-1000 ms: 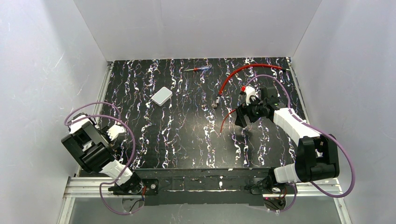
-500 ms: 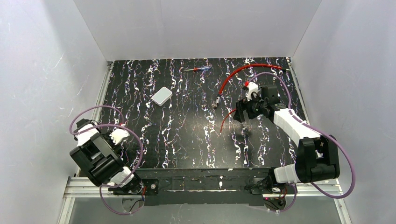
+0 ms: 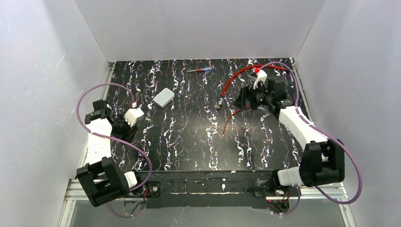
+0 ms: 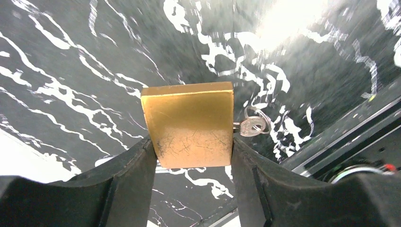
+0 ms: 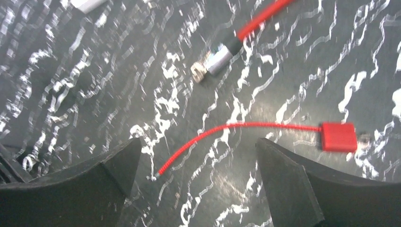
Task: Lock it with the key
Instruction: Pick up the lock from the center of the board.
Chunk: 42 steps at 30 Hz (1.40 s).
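item: brass padlock point(image 4: 189, 125). flat gold body with a scratched face, sitting clamped by its two side edges between the fingers of the left tool point(image 4: 193, 147). it is hanging over the near left part of the table point(image 3: 189, 142), seemingly lifted off the surface. the shackle is lying out of view, so whether it is pressed home cannot be told.

fitted part: key point(image 4: 253, 126). silver, sitting in the edge of the body that is facing right in the left wrist view, its round bow projecting free of the fingers.

second tool: right tool point(image 5: 197, 144). standing wide open and holding nothing, hovering at the far right of the table, well apart from the padlock.

lying beneath it: thin red wire point(image 5: 236, 126) ending in a red tag point(image 5: 339, 137); metal plug point(image 5: 213, 61) on a thicker red cable point(image 3: 236, 75).

also lying on the table: white box point(image 3: 163, 98); pen-like tool point(image 3: 200, 70).

handling note (judgement): the padlock is probably being presented for the key turn.
- the left grip is doing best staying on the body only, with the keyed edge turning toward the right arm.
- the right tool is needing to pinch the flats of the bow and twist about the key's own axis, without pulling.
- risks are the body swivelling between the pads and the key slipping out.
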Tool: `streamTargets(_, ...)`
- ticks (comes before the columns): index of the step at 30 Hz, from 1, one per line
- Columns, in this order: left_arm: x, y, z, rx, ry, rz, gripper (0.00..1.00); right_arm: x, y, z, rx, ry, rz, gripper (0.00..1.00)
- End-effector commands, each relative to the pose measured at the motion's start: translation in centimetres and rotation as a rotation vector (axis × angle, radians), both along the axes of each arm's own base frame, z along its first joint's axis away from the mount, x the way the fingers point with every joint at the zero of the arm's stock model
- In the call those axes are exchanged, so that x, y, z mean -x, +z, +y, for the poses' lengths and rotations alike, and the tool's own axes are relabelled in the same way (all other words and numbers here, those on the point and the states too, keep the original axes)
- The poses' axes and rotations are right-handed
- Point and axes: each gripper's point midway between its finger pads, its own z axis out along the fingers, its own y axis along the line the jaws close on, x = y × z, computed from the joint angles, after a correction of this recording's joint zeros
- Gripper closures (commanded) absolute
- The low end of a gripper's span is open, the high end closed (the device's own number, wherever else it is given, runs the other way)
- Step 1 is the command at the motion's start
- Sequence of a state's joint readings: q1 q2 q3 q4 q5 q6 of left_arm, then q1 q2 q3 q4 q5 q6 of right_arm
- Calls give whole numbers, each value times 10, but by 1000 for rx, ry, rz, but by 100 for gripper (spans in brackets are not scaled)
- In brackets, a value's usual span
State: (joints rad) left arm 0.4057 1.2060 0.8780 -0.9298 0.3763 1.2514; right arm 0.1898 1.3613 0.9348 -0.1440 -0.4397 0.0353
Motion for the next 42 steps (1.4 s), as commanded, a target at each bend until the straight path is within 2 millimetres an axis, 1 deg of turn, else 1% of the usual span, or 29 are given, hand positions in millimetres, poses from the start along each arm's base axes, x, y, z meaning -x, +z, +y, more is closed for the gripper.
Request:
streamTargets(1,-24,59,-54,207,129,-65,83,-20,53,20,-182,-9,-63,0)
streamTargets(4,-34,85,-83,295,163,-78,83,-22,62,30,-321,-55,-34,0)
streamTargets(7,-46,108,-111,355,189,-115,82,-13,68,42,-413,-19,-13,0)
streamTargets(11,-56,125,-153,410,188,-137,82,2,70,61,-442,25,2,0)
streamTargets(14,-64,128,-180,403,148,-148,82,12,71,80,-439,48,35,0)
streamTargets(17,-71,124,-202,365,103,-175,83,26,67,105,-402,95,90,0)
streamTargets(21,-73,122,-230,352,45,-214,83,45,60,133,-404,168,176,0)
streamTargets(24,-71,122,-252,374,29,-184,83,62,61,150,-431,243,203,0)
streamTargets(27,-68,126,-267,388,7,-175,83,75,67,166,-463,314,211,0)
streamTargets(30,-67,126,-276,396,-6,-169,83,86,70,183,-489,381,244,0)
streamTargets(39,-61,134,-293,449,-23,-147,82,88,55,215,-497,381,356,0)
streamTargets(42,-62,135,-296,455,-23,-140,82,93,55,224,-515,410,384,9)
